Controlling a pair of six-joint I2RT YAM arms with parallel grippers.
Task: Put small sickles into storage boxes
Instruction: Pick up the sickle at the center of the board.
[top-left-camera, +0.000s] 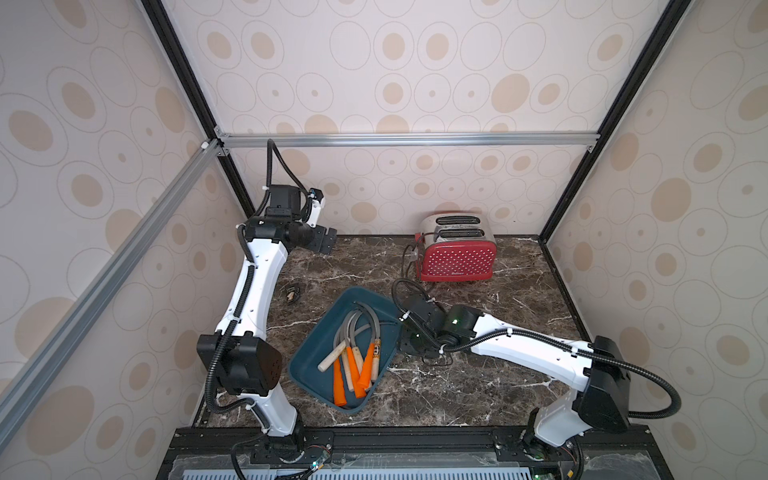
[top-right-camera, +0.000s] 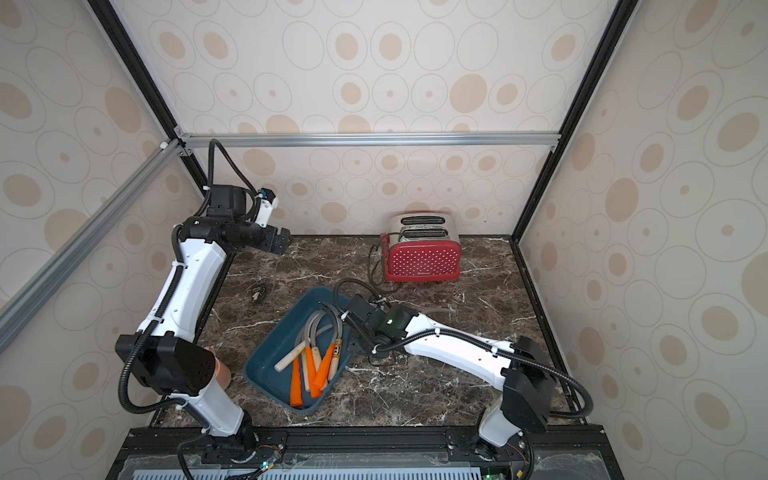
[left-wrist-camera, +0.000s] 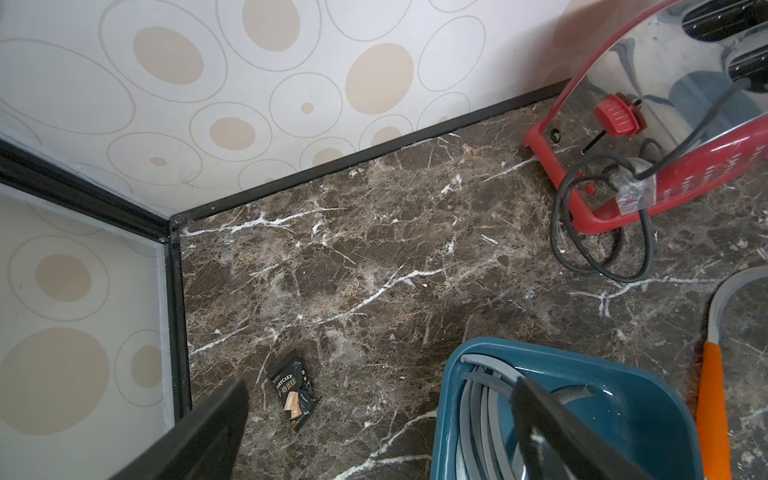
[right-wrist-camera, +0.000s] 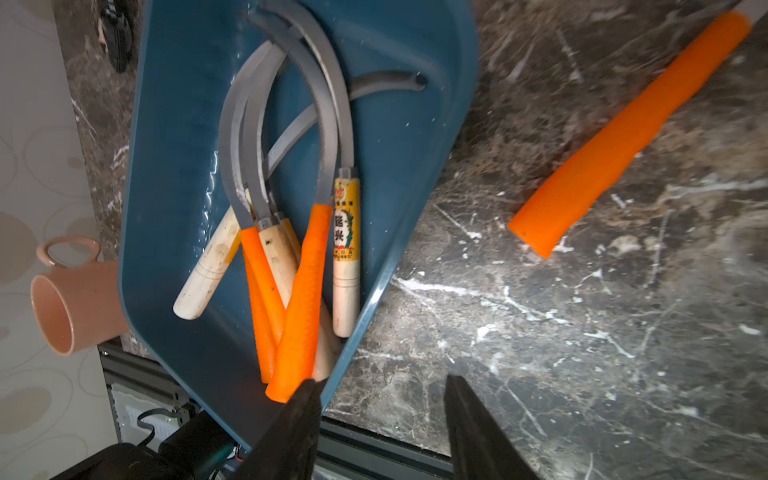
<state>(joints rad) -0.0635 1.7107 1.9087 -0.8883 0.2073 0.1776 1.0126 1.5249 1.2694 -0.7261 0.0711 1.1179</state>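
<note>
My left arm rises from the near-left corner and folds back toward the far-left corner of the marble table, wrist held high. The left gripper hangs there with its jaws spread wide and nothing between them. Below it a black snack packet lies alone.

At centre the teal storage box sits slantwise. The small sickles are heaped inside, grey blades toward the far end, wood and orange handles toward me.

My right arm stretches low from the near-right corner to the box's right rim. The right gripper stands partly parted and grips nothing. Bare marble shows between its fingers, one of which overlaps the rim in the wrist view. A loose sickle, orange-handled, lies on the table just right of the box, short of the red toaster at the far side.

A pink mug by the box's near-left end is half hidden behind my left elbow. The heaped handles overlap too much for a count. From above, the right gripper is lost under its wrist, and the arm covers the loose sickle but for a stretch of blade.
</note>
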